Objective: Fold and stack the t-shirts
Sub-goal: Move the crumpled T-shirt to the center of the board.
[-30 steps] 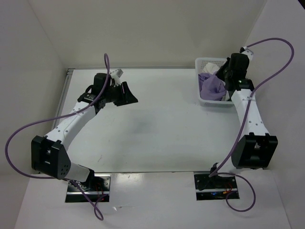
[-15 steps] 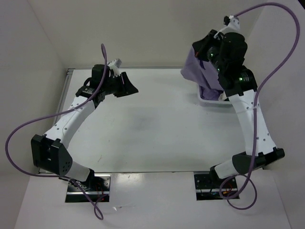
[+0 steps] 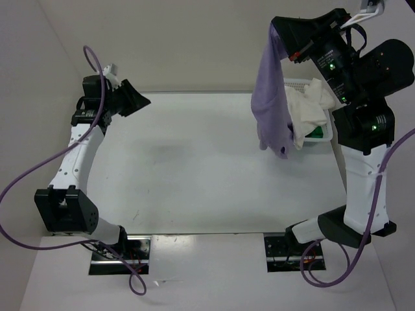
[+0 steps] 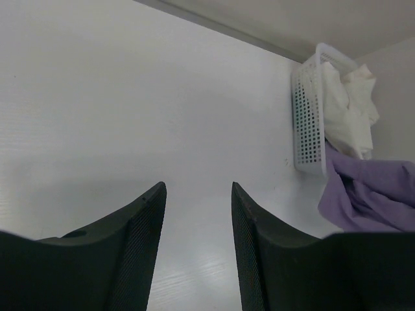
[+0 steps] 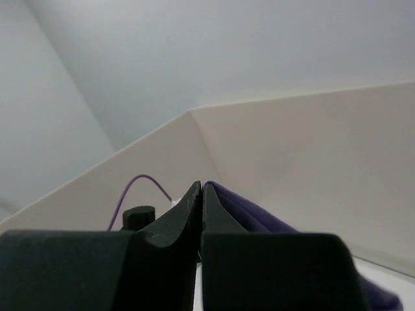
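The first stage of the task is in hand: one shirt is being taken out of the white perforated basket (image 3: 297, 82) at the far right of the table (image 3: 194, 175). The lavender t-shirt (image 3: 269, 103) is pinched at one edge by the right gripper (image 3: 277, 27), whose jaws are seen pressed together on a fold of purple cloth in the right wrist view. It is held high, and the cloth hangs down in a long bunched drape beside the basket. Whether its lowest corner touches the table cannot be told. The white t-shirt (image 3: 308, 107) is heaped in the basket and spills over its rim. Only a small patch of the green t-shirt (image 3: 316, 133) is seen beneath it.

The left gripper (image 4: 198, 188) is held at the far left of the table with its jaws parted and nothing between them, well apart from the cloth.

No shirt is folded or stacked yet. Next, the lavender t-shirt would probably need to be carried over the bare middle of the table and laid flat. A second grip by the left gripper on another edge would likely be needed for spreading, since the cloth hangs crumpled from a single point.
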`<move>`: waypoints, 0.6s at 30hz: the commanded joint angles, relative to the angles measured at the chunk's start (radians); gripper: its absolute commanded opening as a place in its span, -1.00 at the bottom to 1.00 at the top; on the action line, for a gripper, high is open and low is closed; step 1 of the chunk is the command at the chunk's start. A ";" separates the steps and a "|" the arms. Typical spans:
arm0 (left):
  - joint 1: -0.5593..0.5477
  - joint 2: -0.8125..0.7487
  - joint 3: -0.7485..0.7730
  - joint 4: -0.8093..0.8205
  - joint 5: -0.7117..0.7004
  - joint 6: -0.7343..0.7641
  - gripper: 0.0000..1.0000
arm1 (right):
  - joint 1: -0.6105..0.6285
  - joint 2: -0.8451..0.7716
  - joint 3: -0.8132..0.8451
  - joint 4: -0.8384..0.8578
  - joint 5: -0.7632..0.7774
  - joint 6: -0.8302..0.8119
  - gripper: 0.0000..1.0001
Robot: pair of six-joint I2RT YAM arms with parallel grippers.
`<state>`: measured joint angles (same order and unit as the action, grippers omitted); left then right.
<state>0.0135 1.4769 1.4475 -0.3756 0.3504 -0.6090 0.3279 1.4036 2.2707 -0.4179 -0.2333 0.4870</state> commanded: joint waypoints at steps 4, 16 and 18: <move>-0.015 -0.032 -0.067 0.063 0.081 -0.028 0.05 | 0.007 0.147 0.272 0.114 -0.250 0.143 -0.98; 0.038 -0.053 0.076 -0.002 -0.031 0.018 0.05 | 0.016 0.210 0.454 0.444 -0.463 0.484 -0.98; 0.051 -0.044 0.094 -0.002 -0.031 0.018 0.05 | 0.016 0.199 0.420 0.427 -0.474 0.475 -0.98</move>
<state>0.0444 1.4574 1.4845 -0.3912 0.3332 -0.6071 0.3347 1.6203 2.6911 -0.1162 -0.6388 0.8730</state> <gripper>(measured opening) 0.524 0.015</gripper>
